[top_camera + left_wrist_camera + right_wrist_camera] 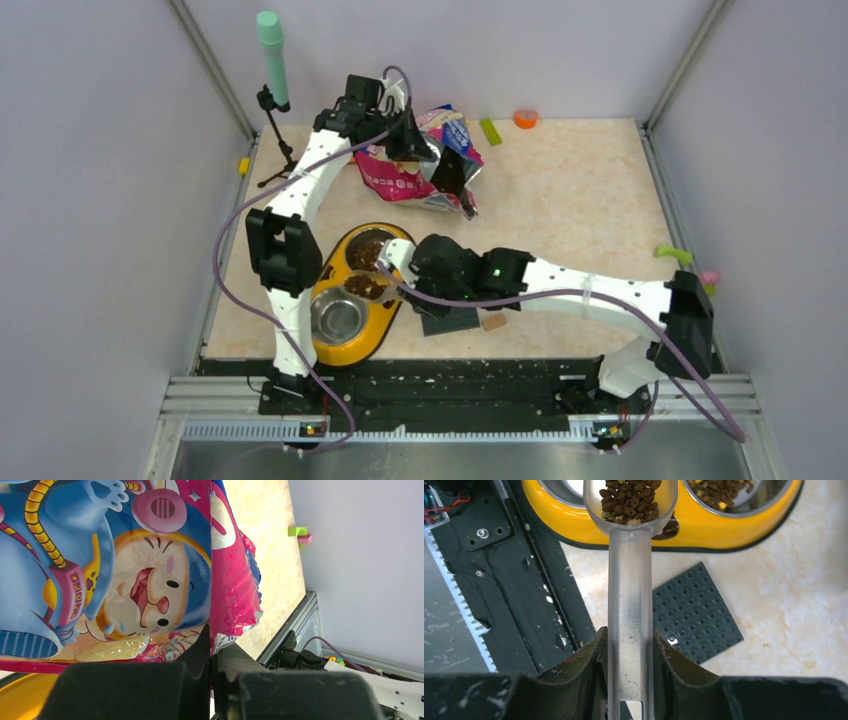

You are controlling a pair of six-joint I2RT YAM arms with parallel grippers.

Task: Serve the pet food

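My right gripper (630,640) pinched the handle of a clear scoop (630,605), jaws pressed against both its sides. The scoop's long axis ran straight out ahead of the jaws, cup end forward and open side up, loaded with pet food (629,500). The cup sat over the middle of the yellow dish (704,530). More kibble lay in the dish's steel cup ahead and to the right. To the left of the jaws ran the black base plate (524,580) at the table's edge. To the right was bare tabletop (784,605), with a grey studded plate (696,612) close beside the handle. My left gripper (212,650) was clamped on the edge of the cartoon bag (125,555).
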